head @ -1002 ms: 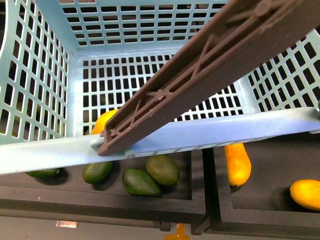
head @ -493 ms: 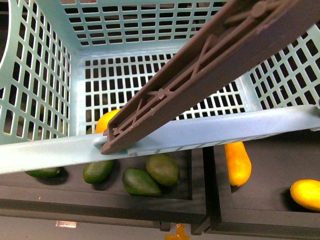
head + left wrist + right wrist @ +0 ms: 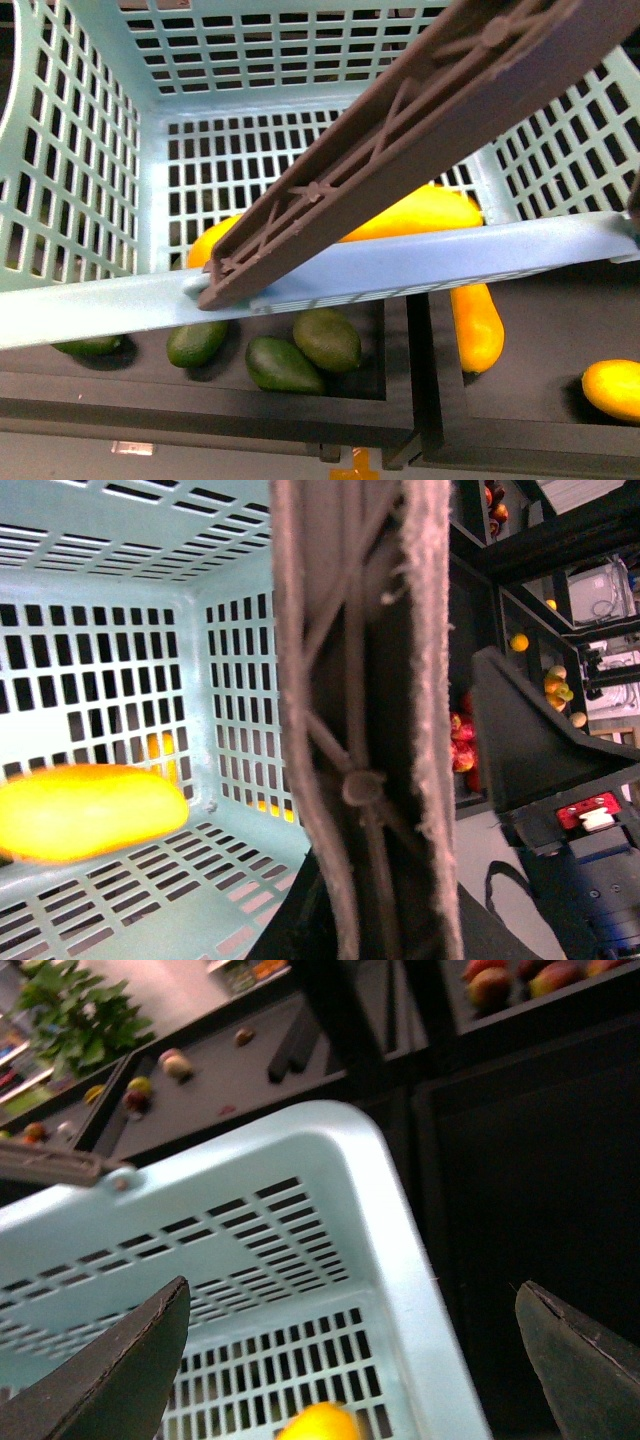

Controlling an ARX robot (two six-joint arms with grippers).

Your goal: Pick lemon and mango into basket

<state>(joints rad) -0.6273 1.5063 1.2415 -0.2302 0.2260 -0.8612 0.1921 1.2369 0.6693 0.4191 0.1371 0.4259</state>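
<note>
Treat the mango (image 3: 415, 212) as smooth, fairly heavy and easily bruised: take hold across its narrow middle, never at the tapered ends. It lies inside the basket (image 3: 90, 305), on the slotted floor against the near wall, under the brown handle (image 3: 400, 150); the left wrist view shows it blurred. The rounded yellow fruit low at the basket's near wall is probably the lemon (image 3: 212, 245). You cannot tell whether it sits inside or shows through the slots. Expect it to be light, firm and prone to roll, so grip its widest part. The right fingers (image 3: 110, 1365) stand wide apart over the basket, holding nothing. You cannot tell the state of the left fingers. Below the basket, a dark tray (image 3: 300, 410) holds green fruits (image 3: 325, 340); a neighbouring tray holds two orange-yellow fruits (image 3: 475, 325).
</note>
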